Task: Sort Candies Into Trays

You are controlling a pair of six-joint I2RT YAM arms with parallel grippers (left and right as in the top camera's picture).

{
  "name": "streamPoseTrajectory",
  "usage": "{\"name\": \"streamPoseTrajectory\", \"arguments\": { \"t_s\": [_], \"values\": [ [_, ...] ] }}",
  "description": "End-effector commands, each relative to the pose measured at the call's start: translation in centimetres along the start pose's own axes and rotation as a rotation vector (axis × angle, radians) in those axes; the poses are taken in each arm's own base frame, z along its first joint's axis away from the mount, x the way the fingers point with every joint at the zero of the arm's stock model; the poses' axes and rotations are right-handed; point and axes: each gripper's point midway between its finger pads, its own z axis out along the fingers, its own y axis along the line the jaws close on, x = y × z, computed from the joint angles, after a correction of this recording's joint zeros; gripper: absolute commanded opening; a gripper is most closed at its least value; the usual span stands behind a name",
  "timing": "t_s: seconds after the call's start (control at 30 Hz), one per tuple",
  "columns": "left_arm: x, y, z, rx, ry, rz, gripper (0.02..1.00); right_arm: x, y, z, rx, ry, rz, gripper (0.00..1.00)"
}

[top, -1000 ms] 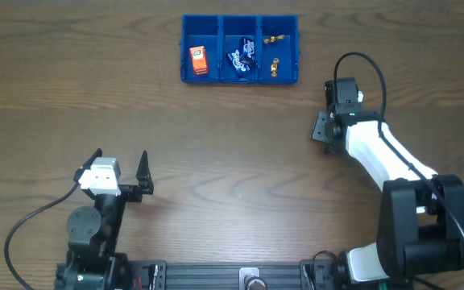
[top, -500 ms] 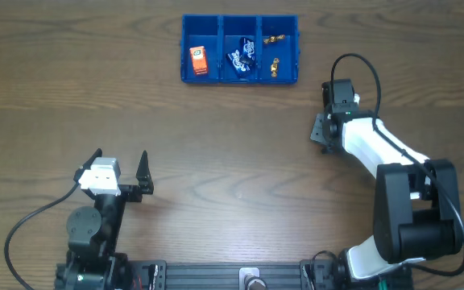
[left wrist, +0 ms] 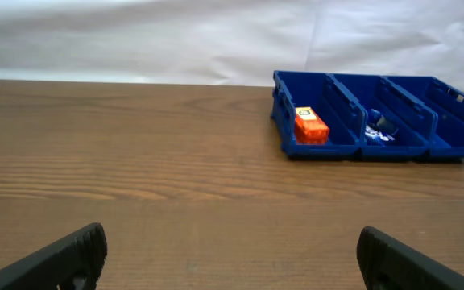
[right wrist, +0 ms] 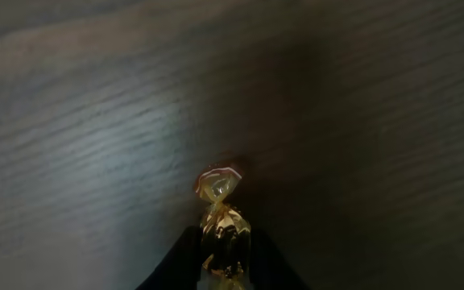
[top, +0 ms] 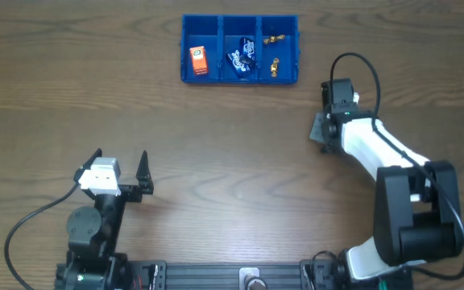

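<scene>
Overhead, the blue tray (top: pixel 240 18) lies beyond the right arm (top: pixel 373 145); the left wrist view has the left jaws spread wide, the right wrist view the right jaws pinching a gold candy (right wrist: pixel 218 213) by its wrapper end, a hold that could slip.

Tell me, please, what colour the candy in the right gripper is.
Gold foil; the candy shows best in the right wrist view.

It looked to me like a robotics lab bench, brown wood-grain tabletop (top: pixel 216 145), plain white backdrop sheet (left wrist: pixel 135 36) behind, black metal mounting rail (top: pixel 200 274).
</scene>
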Motion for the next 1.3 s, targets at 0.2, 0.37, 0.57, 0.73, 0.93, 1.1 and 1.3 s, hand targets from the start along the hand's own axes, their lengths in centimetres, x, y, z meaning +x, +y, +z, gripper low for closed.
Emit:
{"name": "streamPoseTrajectory", "arguments": {
  "t_s": [0.2,0.37,0.57,0.73,0.93,1.1,1.3],
  "values": [
    [1.7,0.3,0.1,-0.012,0.049,0.006,0.996,-11.3,7.2,-18.6,-0.179,-0.458,-0.078,0.126],
    [1.7,0.3,0.1,-0.012,0.049,0.006,0.998,-17.2,12.0,-16.9,-0.166,-0.456,-0.158,0.126],
    [1.7,0.3,0.1,-0.012,0.049,0.006,0.996,-19.1,15.2,-12.2,-0.172,-0.41,-0.175,0.134],
    [1.7,0.3,0.1,-0.012,0.049,0.006,0.998,-19.3,16.0,-11.4,-0.198,-0.41,-0.178,0.139],
    [1.7,0.3,0.1,-0.012,0.049,0.006,0.998,-19.3,16.1,-11.5,-0.201,-0.413,-0.183,0.253],
    [1.7,0.3,0.1,-0.012,0.049,0.006,0.998,-19.0,16.8,-11.6,-0.216,-0.413,-0.194,0.577],
    [1.7,0.3,0.1,-0.012,0.049,0.006,0.998,-19.2,16.2,-15.5,-0.242,-0.464,-0.202,0.693]
  ]
}}
